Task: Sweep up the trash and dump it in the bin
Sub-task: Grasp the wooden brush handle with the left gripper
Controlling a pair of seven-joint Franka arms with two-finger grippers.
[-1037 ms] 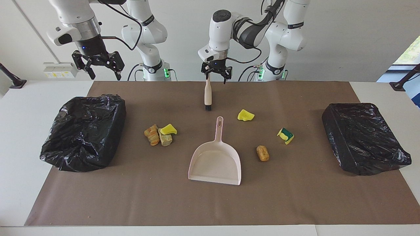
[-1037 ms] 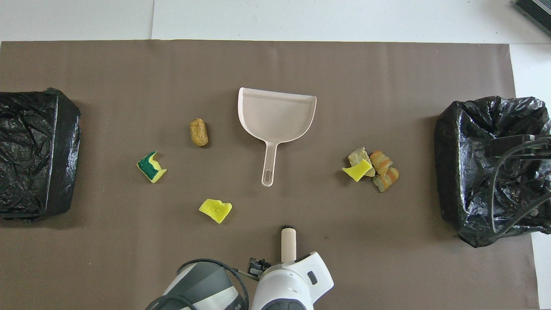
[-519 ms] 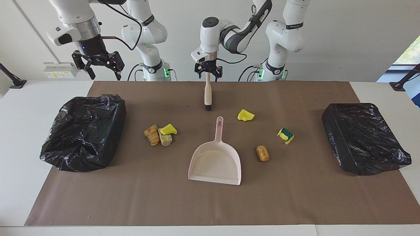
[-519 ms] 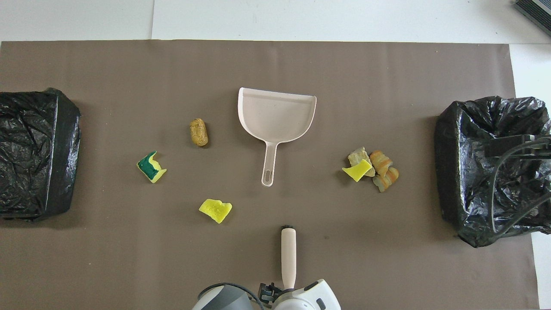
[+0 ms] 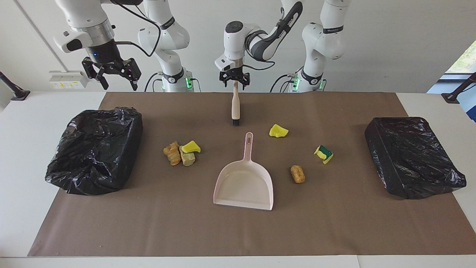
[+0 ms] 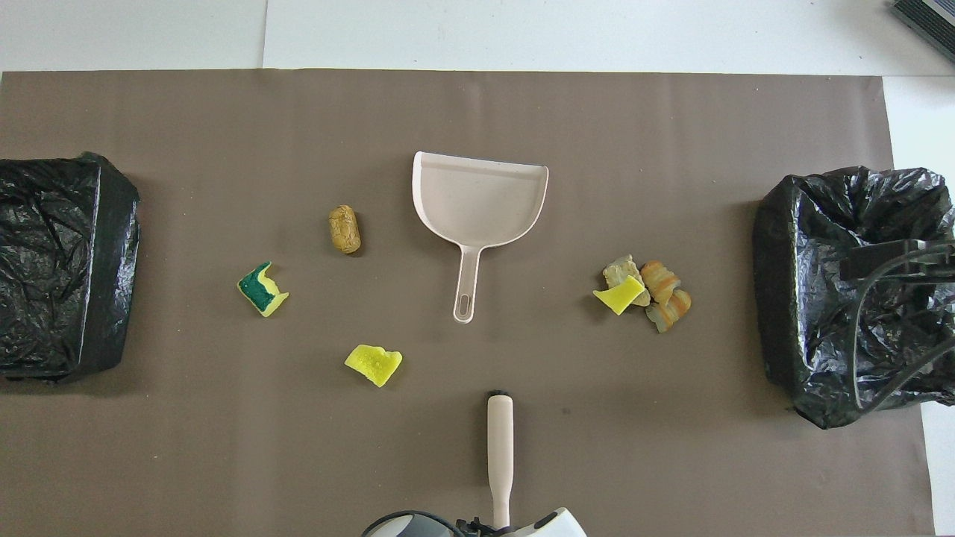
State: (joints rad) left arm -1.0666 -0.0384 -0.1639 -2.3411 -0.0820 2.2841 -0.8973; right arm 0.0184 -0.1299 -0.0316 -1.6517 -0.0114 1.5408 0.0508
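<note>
My left pincer (image 5: 234,82) open over brush (image 5: 235,106) handle end — not gripping. Right pincer (image 5: 111,74) open, waiting above the bin (image 5: 95,149).

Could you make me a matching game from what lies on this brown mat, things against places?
Things:
1. dustpan
2. brush
3. green-and-yellow sponge
4. orange-brown lump

Places:
A. nearest the robots, under the left gripper
B. beside the dustpan's pan
C. mid-mat, handle toward the robots
D. closest scrap to the bin at the left arm's end

Pairs: 1-C, 2-A, 3-D, 4-B
</note>
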